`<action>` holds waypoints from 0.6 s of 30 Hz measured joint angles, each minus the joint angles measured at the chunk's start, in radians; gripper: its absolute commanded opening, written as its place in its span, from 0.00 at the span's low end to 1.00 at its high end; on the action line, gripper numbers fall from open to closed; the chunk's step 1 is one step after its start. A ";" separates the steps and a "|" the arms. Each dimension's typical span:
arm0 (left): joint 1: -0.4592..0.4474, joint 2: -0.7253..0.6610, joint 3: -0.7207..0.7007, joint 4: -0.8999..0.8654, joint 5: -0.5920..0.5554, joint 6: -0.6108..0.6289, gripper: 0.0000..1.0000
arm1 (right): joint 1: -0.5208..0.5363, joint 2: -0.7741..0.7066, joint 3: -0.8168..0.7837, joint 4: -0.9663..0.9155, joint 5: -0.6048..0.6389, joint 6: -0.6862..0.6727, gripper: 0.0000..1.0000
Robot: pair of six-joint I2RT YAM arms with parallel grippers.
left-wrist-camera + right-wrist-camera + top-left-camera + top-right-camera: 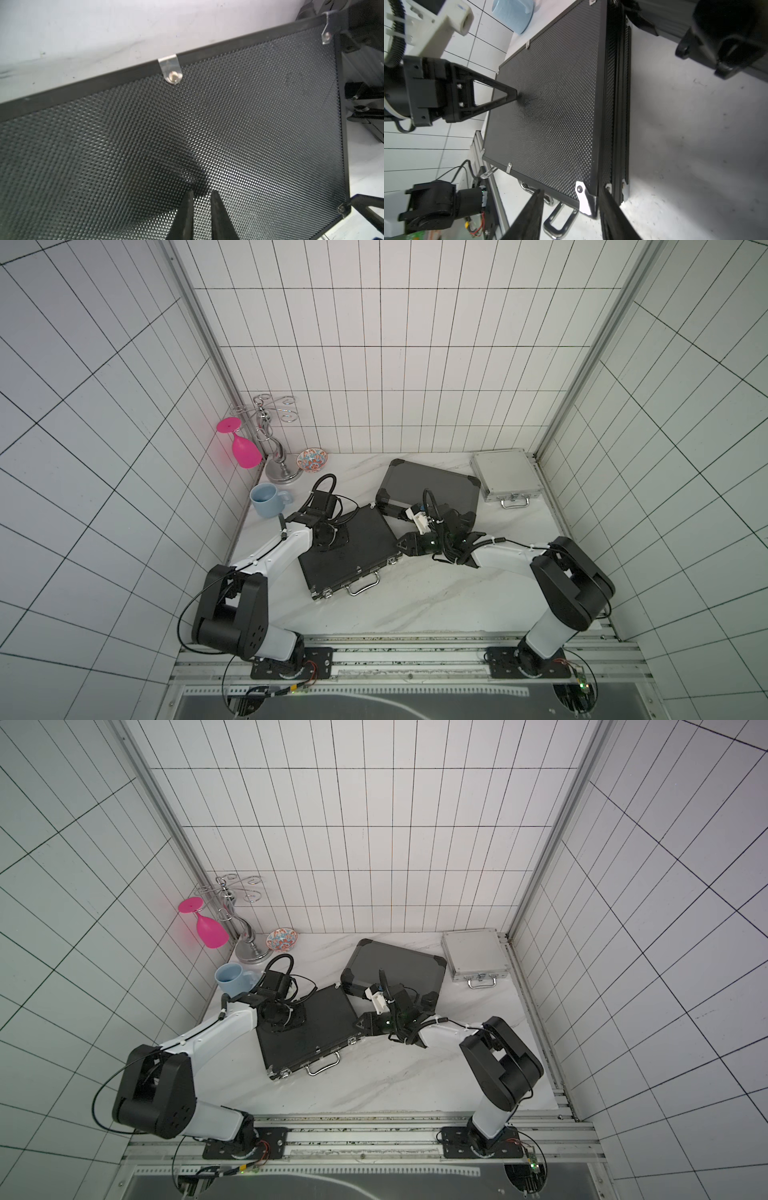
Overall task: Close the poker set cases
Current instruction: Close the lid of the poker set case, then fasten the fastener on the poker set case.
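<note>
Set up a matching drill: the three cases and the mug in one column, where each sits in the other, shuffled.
1. silver case
2. dark grey case
3. black case
4. blue mug

A. between the other two cases
B. farthest left of the four
C. farthest right, at the back
D. under the left pincer

Pairs: 1-C, 2-A, 3-D, 4-B

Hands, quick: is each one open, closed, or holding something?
Left hand: slightly open, empty, tips on the black case lid.
Right hand: open, straddling that case's corner, not clamped.
</note>
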 measured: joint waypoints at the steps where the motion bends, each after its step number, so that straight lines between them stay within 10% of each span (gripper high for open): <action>1: -0.001 0.000 0.000 0.000 -0.003 -0.002 0.17 | 0.004 0.003 0.007 -0.016 0.011 -0.008 0.42; 10: -0.016 -0.013 0.016 -0.042 -0.046 -0.015 0.17 | 0.033 0.073 0.076 -0.084 0.079 -0.075 0.30; 18: -0.253 -0.044 0.124 -0.139 -0.130 -0.069 0.04 | 0.045 0.079 0.043 -0.003 0.085 -0.044 0.29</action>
